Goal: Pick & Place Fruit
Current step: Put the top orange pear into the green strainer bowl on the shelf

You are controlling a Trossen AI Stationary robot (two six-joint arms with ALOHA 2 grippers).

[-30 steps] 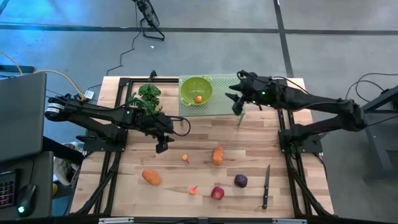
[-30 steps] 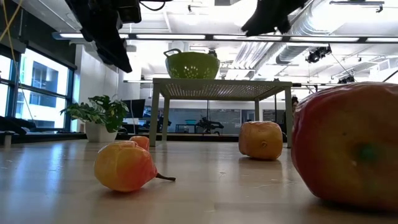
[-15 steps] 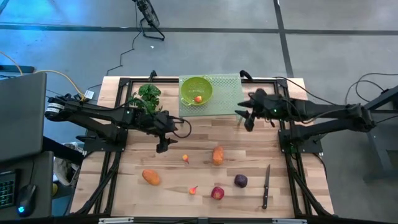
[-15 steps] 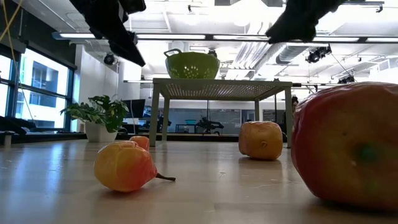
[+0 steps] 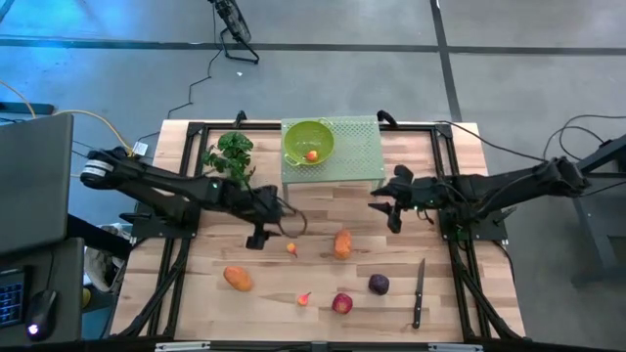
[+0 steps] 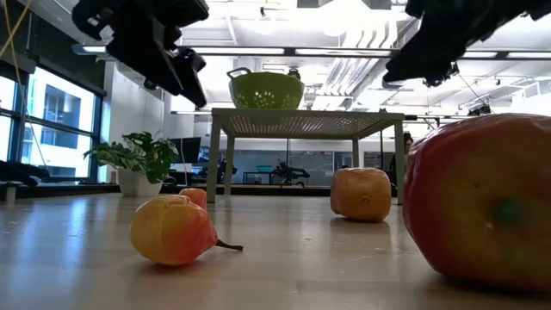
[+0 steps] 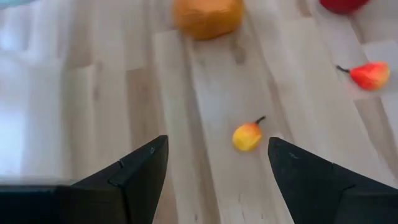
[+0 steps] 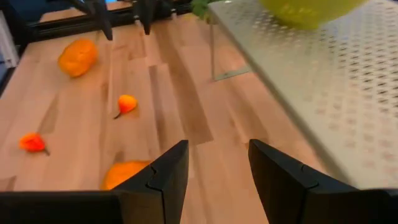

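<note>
The fruit lies on the wooden table: one orange oblong piece (image 5: pixel 342 244), another (image 5: pixel 237 279), a red apple (image 5: pixel 341 304), a dark purple plum (image 5: pixel 379 285), a yellow-orange bit (image 5: pixel 291 248) and a red-orange bit (image 5: pixel 304 298). One more small fruit (image 5: pixel 312 154) sits in the green colander (image 5: pixel 309 142). My left gripper (image 5: pixel 259 238) hovers open, just left of the yellow-orange bit (image 7: pixel 247 135). My right gripper (image 5: pixel 391 210) hangs open in front of the stand, right of the nearer orange piece (image 8: pixel 124 174).
The colander stands on a raised perforated green stand (image 5: pixel 352 152) at the far middle. A leafy plant (image 5: pixel 232 152) is at the far left. A black-handled knife (image 5: pixel 419 291) lies near the right edge. Bare wood shows between the two grippers.
My right gripper has drawn away from the stand's right side, moving toward the near edge and a little right. My left gripper has eased toward the near edge and down, closer to the yellow-orange bit. No fruit has moved.
</note>
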